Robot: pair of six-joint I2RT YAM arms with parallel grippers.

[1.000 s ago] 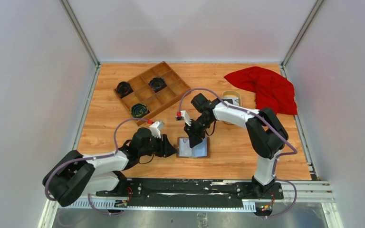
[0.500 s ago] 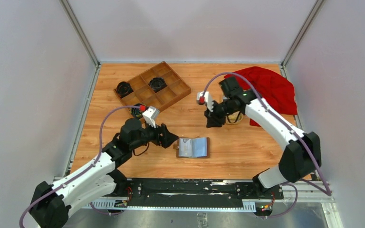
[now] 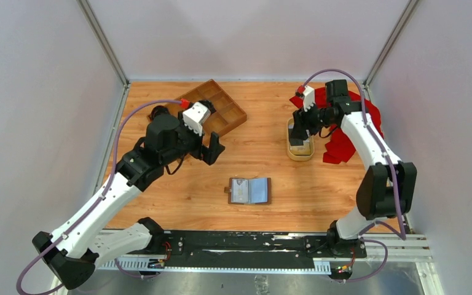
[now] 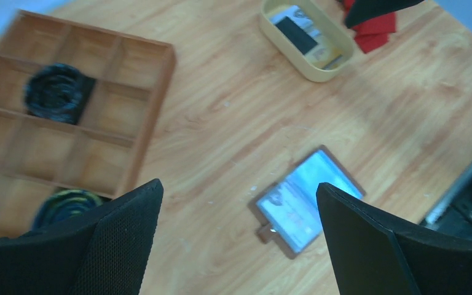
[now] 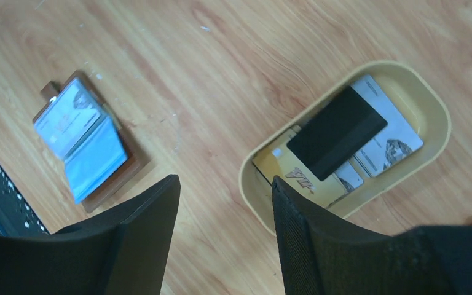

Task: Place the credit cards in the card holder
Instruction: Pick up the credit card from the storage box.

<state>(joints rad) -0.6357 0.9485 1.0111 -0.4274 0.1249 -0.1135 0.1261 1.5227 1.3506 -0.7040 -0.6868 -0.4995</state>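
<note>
The brown card holder (image 3: 249,190) lies open on the table, its grey-blue pockets facing up; it also shows in the left wrist view (image 4: 307,203) and the right wrist view (image 5: 86,141). The credit cards lie in an oval yellow dish (image 5: 445,123): a black card (image 5: 338,132) on top of whitish ones (image 5: 393,138). My right gripper (image 5: 225,179) hangs open and empty above the near end of the dish (image 3: 299,157). My left gripper (image 4: 238,184) is open wide and empty, raised behind and to the left of the card holder.
A wooden compartment tray (image 3: 233,110) with black coiled items (image 4: 58,92) sits at the back left, partly under my left arm. A red cloth (image 3: 343,146) lies at the back right beside the dish. Grey walls close the table's sides and back.
Both grippers have left the card holder. The left one rose, moved back and left, and opened wide. The right one swung to the back right over the dish and opened.
</note>
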